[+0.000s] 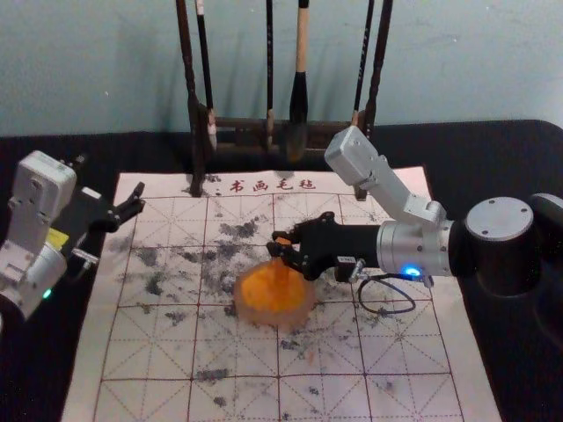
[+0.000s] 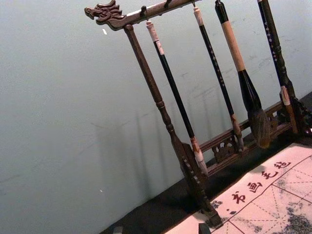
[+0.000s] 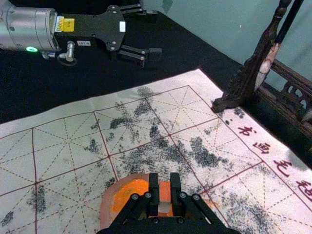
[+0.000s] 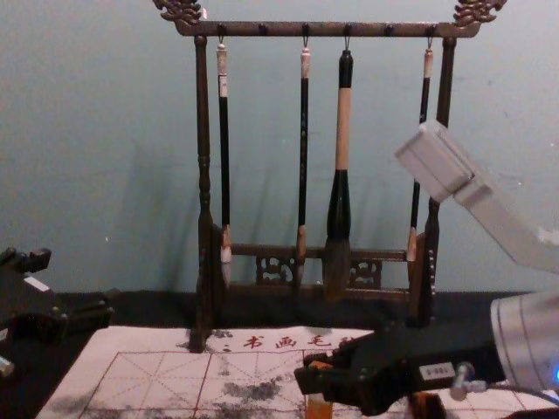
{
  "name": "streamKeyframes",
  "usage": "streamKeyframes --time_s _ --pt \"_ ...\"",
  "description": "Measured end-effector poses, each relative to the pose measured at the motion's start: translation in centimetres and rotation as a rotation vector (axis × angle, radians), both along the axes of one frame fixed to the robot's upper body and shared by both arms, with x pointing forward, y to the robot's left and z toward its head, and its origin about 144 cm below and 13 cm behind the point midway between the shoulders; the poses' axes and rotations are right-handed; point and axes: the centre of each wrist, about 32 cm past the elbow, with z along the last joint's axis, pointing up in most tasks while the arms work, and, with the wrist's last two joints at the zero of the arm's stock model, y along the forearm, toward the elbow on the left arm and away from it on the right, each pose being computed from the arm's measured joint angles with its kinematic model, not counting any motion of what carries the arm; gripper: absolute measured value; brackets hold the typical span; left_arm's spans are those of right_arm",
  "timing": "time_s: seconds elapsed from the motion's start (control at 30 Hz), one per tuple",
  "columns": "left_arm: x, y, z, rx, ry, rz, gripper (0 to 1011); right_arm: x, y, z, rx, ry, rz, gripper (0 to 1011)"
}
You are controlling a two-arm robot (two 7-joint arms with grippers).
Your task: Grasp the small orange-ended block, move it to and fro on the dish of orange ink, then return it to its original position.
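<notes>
- The table is covered in black and is set against a pale wall.
- The white mat is laid on the table; it is printed with red grid lines and, along the far side, red characters, and is marked with dark ink smudges.
- The wooden rack is stood at the far side of the mat, with its feet placed on the mat's far margin.
- The brushes are hung tips down from the rack: a thick one and three thin ones, seen in the chest view.
- The left gripper is held near the mat's far left corner; its fingers are spread wide, as is seen from across in the right wrist view, and nothing is gripped between them.
- The right gripper is reached in from the right, over the far part of the dish; its fingers are drawn narrow, and the block is pinched between their tips.
- The dish is set near the middle of the mat, and orange ink is held in it.
- The block is gripped roughly upright over the dish, with orange shown at its end; whether the ink is touched by its lower end cannot be told.
</notes>
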Motion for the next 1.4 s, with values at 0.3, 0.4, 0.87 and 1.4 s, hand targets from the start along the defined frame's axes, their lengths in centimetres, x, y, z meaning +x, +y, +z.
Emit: streamKeyframes --time_s 0.3,0.4,0.87,1.4 --pt "0.0 0.0 0.0 0.000 0.000 0.000 1001 -0.4 -0.4 0.1 0.006 0.001 -0.001 126" --pt "0.0 0.0 0.0 0.000 0.000 0.000 1001 -0.7 -0.6 0.3 0.006 -0.001 0.005 127" --pt "0.0 0.0 0.0 0.000 0.000 0.000 1001 -1.6 -0.5 0.0 -0.007 0.006 0.047 127" --pt "0.0 0.0 0.0 0.000 0.000 0.000 1001 -1.7 0.7 -0.2 0.000 0.018 0.073 126"
